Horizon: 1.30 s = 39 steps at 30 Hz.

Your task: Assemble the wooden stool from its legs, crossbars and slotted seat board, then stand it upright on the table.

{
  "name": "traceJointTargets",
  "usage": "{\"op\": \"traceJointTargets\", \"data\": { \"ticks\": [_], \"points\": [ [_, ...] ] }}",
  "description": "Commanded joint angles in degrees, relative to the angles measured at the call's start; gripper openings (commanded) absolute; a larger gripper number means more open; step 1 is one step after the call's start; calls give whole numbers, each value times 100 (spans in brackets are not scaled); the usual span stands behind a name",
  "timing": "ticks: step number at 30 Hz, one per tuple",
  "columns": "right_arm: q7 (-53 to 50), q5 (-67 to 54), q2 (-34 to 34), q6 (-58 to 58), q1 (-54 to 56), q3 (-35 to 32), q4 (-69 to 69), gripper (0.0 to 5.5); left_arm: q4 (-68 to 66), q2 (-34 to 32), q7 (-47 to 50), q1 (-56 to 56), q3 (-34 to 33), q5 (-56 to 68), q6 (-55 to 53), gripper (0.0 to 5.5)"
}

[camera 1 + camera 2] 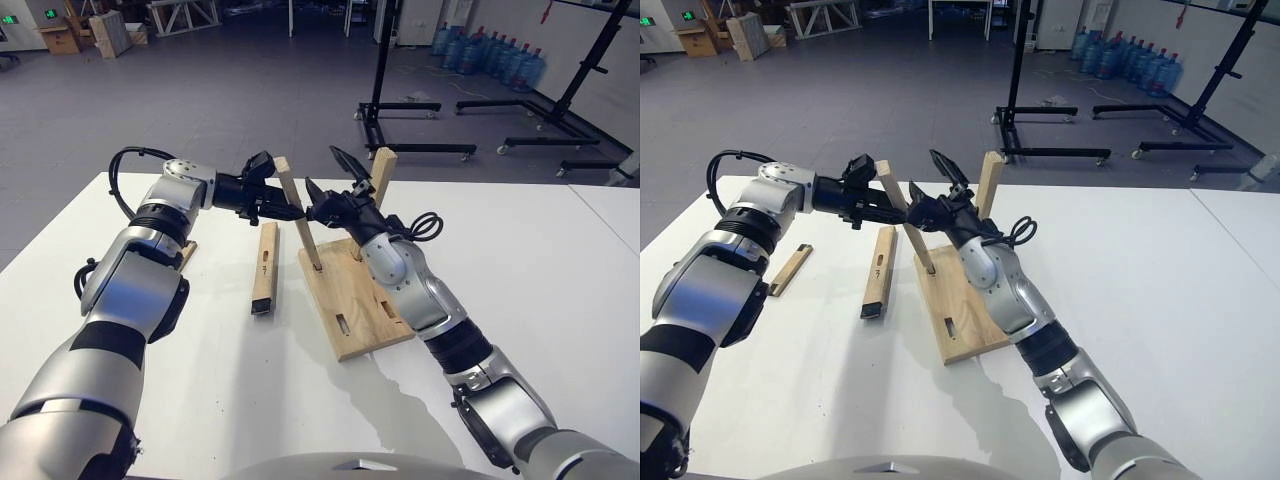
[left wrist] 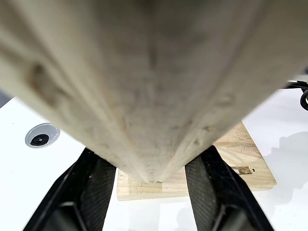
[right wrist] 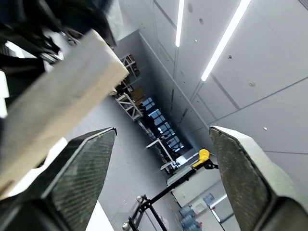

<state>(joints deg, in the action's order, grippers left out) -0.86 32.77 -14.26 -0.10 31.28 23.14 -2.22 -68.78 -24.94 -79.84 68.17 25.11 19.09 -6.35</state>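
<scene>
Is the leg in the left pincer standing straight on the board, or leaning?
Leaning. The leg rises from the seat board with its top tilted toward the robot's left, clamped in the left pincer.

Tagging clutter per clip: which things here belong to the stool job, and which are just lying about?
Job: seat board; tilted leg gripped by left gripper; second upright leg near the open right gripper; loose leg lying flat; short crossbar.
Lying about: black wheeled stands; water bottles; table grommet.
</scene>
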Motion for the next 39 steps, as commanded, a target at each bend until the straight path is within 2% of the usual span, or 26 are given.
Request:
{"op": "traceJointTargets", "data": {
  "ticks": [1, 7, 12, 18, 23, 29, 39],
  "points": [
    [-168, 71, 109, 73, 526, -338, -155, 357, -702, 439, 211, -1550, 1104, -1732, -720, 201],
    [-87, -10, 136, 64, 490, -360, -208, 357, -795, 352, 418, -1459, 692, -1390, -1041, 201],
    [2, -2, 104, 80, 391, -449, -163, 357, -786, 178, 168, -1371, 327, -1117, -1263, 201],
    [23, 17, 144, 117, 425, -481, -239, 357, -780, 284, 332, -1442, 539, -1438, -1187, 201],
    [153, 553, -96, 318, 672, -187, -933, 357, -749, 464, 553, -1464, 1097, -1957, -1020, 201],
    [333, 543, -152, 401, 388, -177, -991, 357, -704, 784, 591, -1459, 1493, -2140, -961, 201],
    [59, 541, -47, 298, 977, -325, -1079, 357, -735, 958, 758, -1789, 1695, -2213, -966, 201]
  ]
}}
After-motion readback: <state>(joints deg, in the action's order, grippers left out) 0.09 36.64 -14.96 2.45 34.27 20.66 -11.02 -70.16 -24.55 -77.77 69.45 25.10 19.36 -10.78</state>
